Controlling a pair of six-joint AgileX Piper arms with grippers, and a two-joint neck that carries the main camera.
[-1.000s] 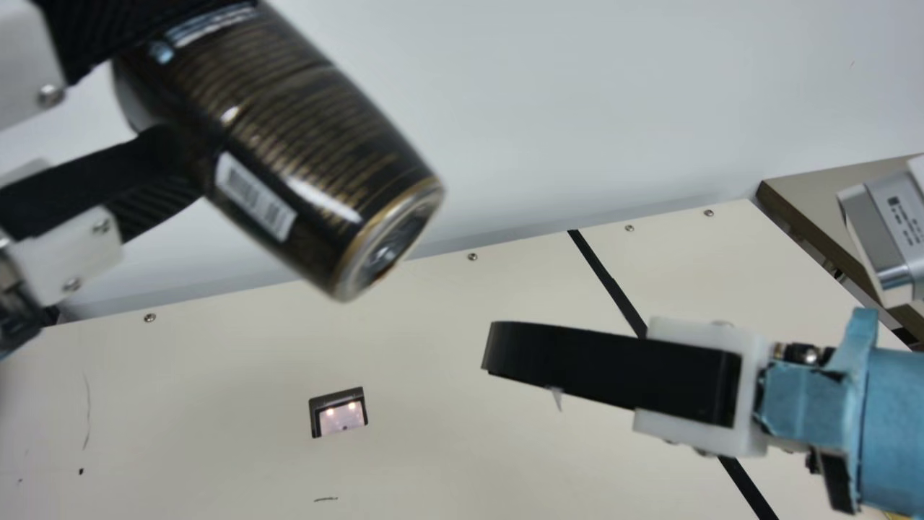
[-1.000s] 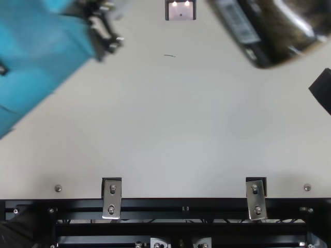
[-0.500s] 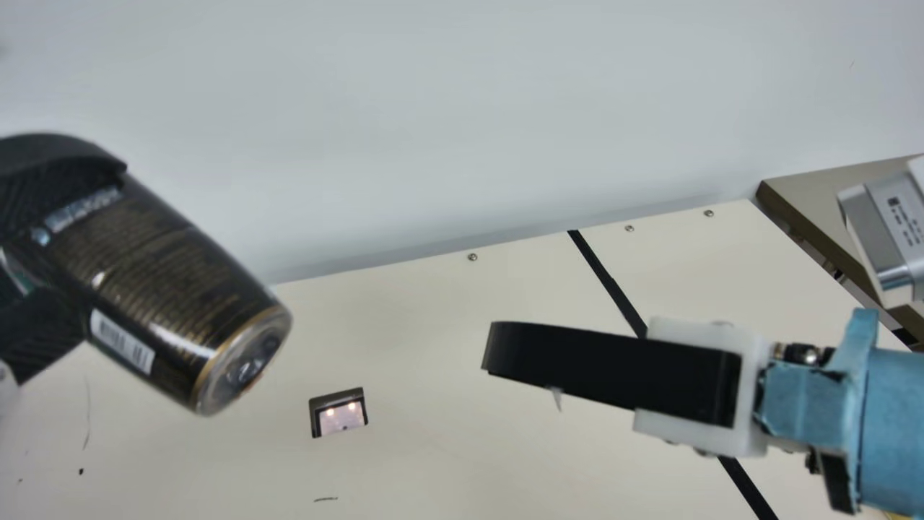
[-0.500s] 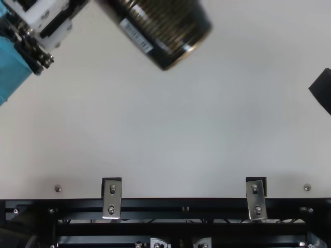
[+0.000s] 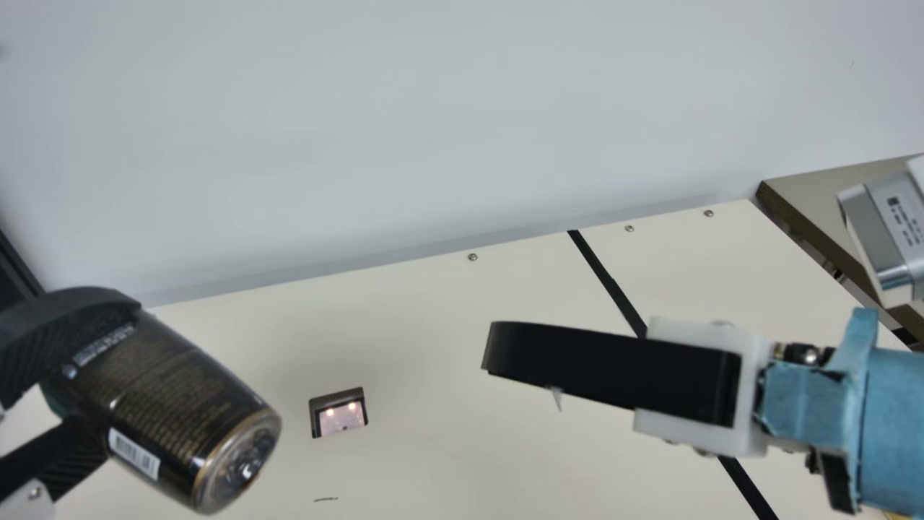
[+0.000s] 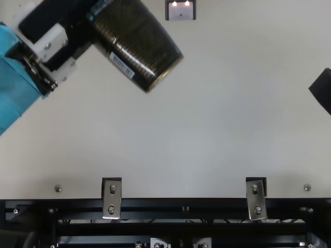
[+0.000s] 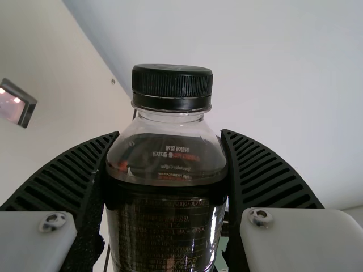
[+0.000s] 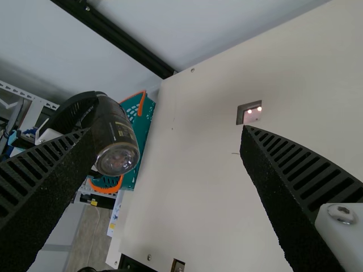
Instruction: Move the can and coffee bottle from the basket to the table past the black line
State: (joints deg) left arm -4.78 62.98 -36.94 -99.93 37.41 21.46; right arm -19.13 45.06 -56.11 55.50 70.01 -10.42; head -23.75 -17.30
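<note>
Carrying the coffee bottle [image 5: 166, 412] is the job of your left end effector [image 7: 170, 136], which is closed snugly around it and holds it above the desk [image 5: 404, 347]. Its two ribbed fingers [image 7: 266, 175] press from opposite sides around the shoulder and upper body, and the black cap [image 7: 172, 85] is free of them. You get a sound hold from that, and the base [image 5: 242, 462] is left clear to meet the desk first. The bottle is tilted, though, so you would likely need to bring it upright before letting go.

The black line [image 5: 610, 282] shows why the bottle is aloft: you have it on the basket's side, so the crossing has yet to be made. The teal basket [image 8: 144, 133] sits by the desk's edge, behind the bottle as the right wrist view has it, within the left side's reach.

Your right end effector [image 8: 167, 133] holds nothing, its fingers spread wide. In the main view it hangs over the black line, probably waiting, perhaps for a handover. Watch that spot: if you carry the bottle straight across at this height, the two could knock together.
</note>
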